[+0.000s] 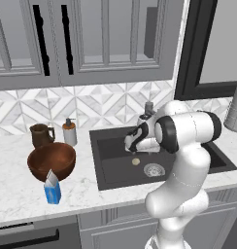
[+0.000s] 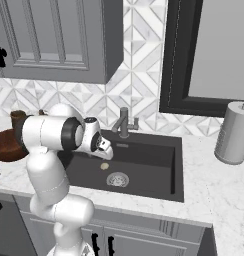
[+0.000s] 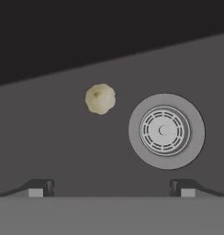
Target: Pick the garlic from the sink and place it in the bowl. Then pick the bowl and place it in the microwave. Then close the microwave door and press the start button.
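Going L to R along the counter (image 1: 13, 194): a dark mug (image 1: 40, 135) is sitting near the back edge, w/ a soap pump (image 1: 69, 132) just beside it on the R. In front of the mug the bowl (image 1: 51, 162) is resting upright on the counter, and a blue carton (image 1: 52, 189) is standing just in front of the bowl, nearer the front edge. In the right base view the bowl (image 2: 6, 142) is showing at the L edge, partly hidden behind the arm.

Next, the sink (image 1: 106, 146) is sitting in the middle of the counter, faucet (image 1: 149, 108) at its back edge. The garlic (image 1: 136, 161) is lying on the sink floor, towards the middle, just L of the drain (image 1: 154, 169) and apart from it. The gripper (image 1: 134, 147) is hanging over the sink, above the garlic, not touching it; jaws are standing wide w/ nothing between them. In the right base view the gripper (image 2: 105, 150) is hovering over the garlic (image 2: 104, 166), drain (image 2: 117, 179) to the R and nearer the front wall of the sink (image 2: 154, 170), faucet (image 2: 123, 123) behind.

In the hand view the fingertips (image 3: 38, 188) are sitting far apart at the bottom, garlic (image 3: 100, 98) lying between them but further up, drain (image 3: 166, 131) to its R, on the sink floor (image 3: 49, 137).

Far R, a paper towel roll (image 2: 234, 133) is standing upright on the counter (image 2: 219, 185), R of the sink, near the back edge.
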{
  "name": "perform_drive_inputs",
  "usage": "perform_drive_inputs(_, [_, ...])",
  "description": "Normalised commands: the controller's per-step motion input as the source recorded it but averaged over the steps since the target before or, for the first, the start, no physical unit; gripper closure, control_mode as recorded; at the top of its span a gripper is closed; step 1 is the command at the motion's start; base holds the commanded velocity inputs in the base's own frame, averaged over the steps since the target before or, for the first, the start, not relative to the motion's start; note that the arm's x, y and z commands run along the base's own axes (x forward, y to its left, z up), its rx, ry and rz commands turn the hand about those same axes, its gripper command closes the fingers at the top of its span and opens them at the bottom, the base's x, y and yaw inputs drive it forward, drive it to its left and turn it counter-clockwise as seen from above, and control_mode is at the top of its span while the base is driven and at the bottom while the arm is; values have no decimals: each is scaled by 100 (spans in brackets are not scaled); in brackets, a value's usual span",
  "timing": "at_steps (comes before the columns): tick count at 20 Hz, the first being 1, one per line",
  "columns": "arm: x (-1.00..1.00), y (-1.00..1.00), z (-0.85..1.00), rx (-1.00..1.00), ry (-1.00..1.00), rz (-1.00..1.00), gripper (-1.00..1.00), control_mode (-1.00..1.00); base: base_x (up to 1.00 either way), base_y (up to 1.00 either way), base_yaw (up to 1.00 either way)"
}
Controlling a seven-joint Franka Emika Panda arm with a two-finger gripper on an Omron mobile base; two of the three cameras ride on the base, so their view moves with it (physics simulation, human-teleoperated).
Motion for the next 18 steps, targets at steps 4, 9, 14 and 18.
perform_drive_inputs(4, [13, 0, -37, 0, 1, 0, -100, -100, 0, 0, 0])
perform_drive_inputs(9, [37, 0, -32, 0, 1, 0, -100, -100, 0, 0, 0])
perform_drive_inputs(14, [50, 0, -21, 0, 2, 0, -100, -100, 0, 0, 0])
perform_drive_inputs(18, [33, 0, -36, -1, 0, 0, -100, -100, 0, 0, 0])
